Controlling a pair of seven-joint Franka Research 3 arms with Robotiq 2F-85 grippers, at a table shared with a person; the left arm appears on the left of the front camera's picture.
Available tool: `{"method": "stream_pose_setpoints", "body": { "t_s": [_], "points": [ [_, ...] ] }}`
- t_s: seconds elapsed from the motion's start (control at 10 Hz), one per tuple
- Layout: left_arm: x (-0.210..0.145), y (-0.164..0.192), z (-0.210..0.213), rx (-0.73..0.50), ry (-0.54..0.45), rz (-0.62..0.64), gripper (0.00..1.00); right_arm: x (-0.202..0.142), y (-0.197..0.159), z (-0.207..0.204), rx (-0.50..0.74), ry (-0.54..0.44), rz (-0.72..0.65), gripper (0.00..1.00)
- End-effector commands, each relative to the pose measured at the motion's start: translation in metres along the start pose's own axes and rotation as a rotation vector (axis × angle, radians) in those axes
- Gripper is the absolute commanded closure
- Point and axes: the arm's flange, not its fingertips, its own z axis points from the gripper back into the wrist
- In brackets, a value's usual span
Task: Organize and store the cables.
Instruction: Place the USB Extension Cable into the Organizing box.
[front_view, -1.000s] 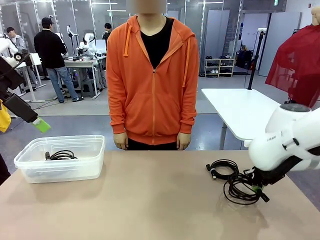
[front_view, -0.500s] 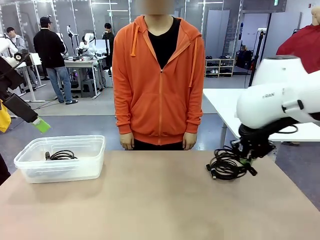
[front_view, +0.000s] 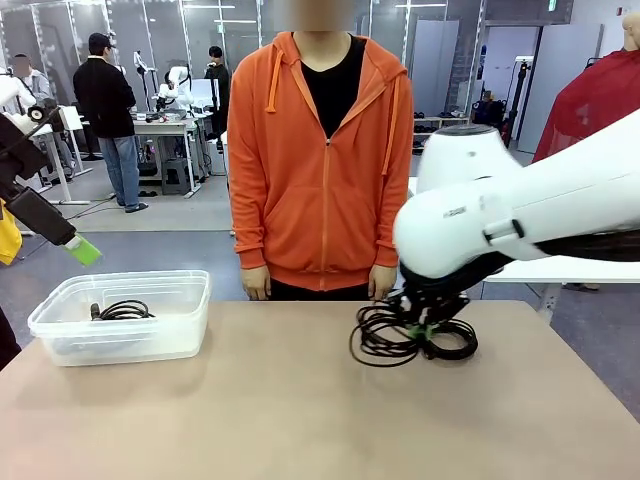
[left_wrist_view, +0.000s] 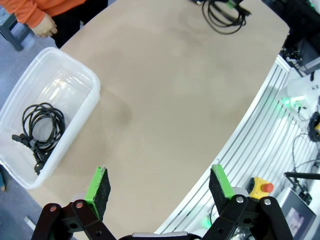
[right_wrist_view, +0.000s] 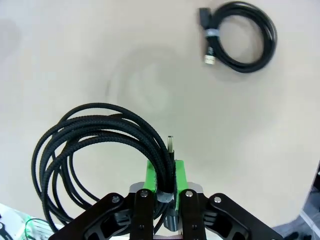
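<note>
My right gripper (front_view: 430, 327) is shut on a coil of black braided cable (front_view: 378, 340), which hangs just above the table right of the middle. In the right wrist view the coil (right_wrist_view: 95, 145) loops out to the left of the pinched green pads (right_wrist_view: 152, 176). A second coiled cable (right_wrist_view: 242, 37) lies flat on the table beyond it. A third cable (front_view: 122, 310) rests inside the clear plastic bin (front_view: 60, 335) at the left. My left gripper (left_wrist_view: 160, 182) is open and empty, raised high over the table's left end (front_view: 80, 248).
A person in an orange hoodie (front_view: 320, 170) stands at the far edge, hands hanging at the sides. The tan tabletop (front_view: 250, 410) between the bin and the held coil is bare. In the left wrist view the bin (left_wrist_view: 75, 75) sits near the table's corner.
My right arm has lifted the coil off the table's right end and carried it left toward the middle. The other coil stayed on the table. The left arm has not moved.
</note>
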Motion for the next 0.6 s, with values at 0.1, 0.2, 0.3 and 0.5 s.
{"method": "stream_pose_setpoints", "body": {
  "t_s": [0.1,0.2,0.3,0.5],
  "points": [
    [0.0,0.0,0.0,-0.005,-0.005,-0.001,0.0,0.005,0.065,-0.015,0.017,-0.018,-0.005,0.94],
    [0.0,0.0,0.0,-0.005,-0.005,-0.001,0.0,0.003,0.086,-0.024,0.056,-0.024,0.034,0.94],
    [0.0,0.0,0.0,-0.005,-0.005,-0.001,0.0,0.001,0.104,-0.035,0.068,-0.018,0.066,0.94],
    [0.0,0.0,0.0,-0.005,-0.005,-0.001,0.0,-0.002,0.131,-0.063,0.089,0.008,0.076,0.94]
  ]
}}
